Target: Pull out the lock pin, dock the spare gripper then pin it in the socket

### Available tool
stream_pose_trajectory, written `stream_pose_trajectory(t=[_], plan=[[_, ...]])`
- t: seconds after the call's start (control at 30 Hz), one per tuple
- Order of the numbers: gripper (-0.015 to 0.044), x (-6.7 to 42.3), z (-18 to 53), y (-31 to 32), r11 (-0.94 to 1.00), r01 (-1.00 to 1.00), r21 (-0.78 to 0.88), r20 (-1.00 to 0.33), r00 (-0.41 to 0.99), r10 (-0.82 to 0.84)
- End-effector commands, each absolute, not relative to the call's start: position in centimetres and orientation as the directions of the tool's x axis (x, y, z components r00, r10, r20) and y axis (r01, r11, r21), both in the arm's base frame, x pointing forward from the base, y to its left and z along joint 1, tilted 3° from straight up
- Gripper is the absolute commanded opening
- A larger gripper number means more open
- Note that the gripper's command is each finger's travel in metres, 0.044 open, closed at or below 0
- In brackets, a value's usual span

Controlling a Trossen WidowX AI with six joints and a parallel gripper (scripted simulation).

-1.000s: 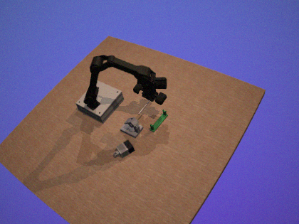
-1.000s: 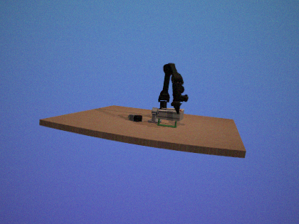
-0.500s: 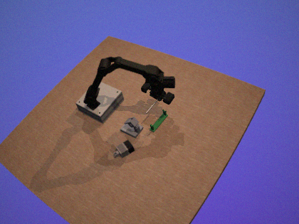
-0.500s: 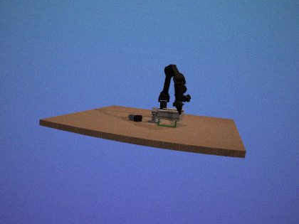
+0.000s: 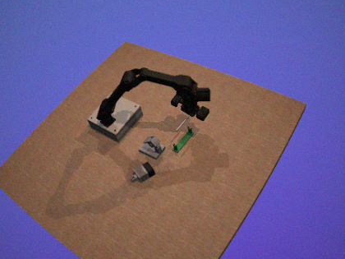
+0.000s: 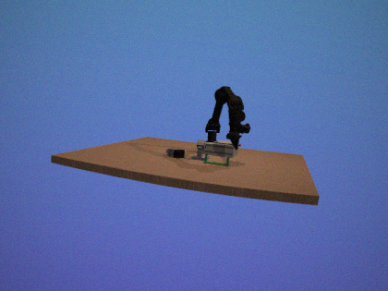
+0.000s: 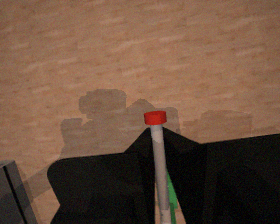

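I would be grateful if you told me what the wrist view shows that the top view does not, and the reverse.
Only the wrist view shows the lock pin's red head and the pincer's dark fingers closed on its grey shaft. Only the top view shows the whole arm on its base, the spare gripper lying apart, and the empty socket mount. Both show the pin, the green cradle beneath it and the wooden table.

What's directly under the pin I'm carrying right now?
The hand grips the lock pin by its shaft. In the wrist view a sliver of the green rack shows just beneath it; the black fingers cover the rest of the rack.
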State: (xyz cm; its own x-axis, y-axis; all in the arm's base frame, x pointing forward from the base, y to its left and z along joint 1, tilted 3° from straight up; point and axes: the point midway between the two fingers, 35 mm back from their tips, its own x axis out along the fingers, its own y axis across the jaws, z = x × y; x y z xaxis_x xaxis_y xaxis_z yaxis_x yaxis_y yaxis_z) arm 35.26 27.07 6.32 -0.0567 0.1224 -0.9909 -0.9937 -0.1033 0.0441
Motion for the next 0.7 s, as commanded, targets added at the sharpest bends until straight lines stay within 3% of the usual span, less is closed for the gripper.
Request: stream_pose_trajectory(t=[0.0,0.67], plan=[[0.0,35.7,6.4,27.4,-0.098,-0.994,0.043,-0.991,-0.055,0.124],[0.0,35.9,3.6,27.4,-0.099,-0.994,0.034,-0.991,-0.046,0.129]])
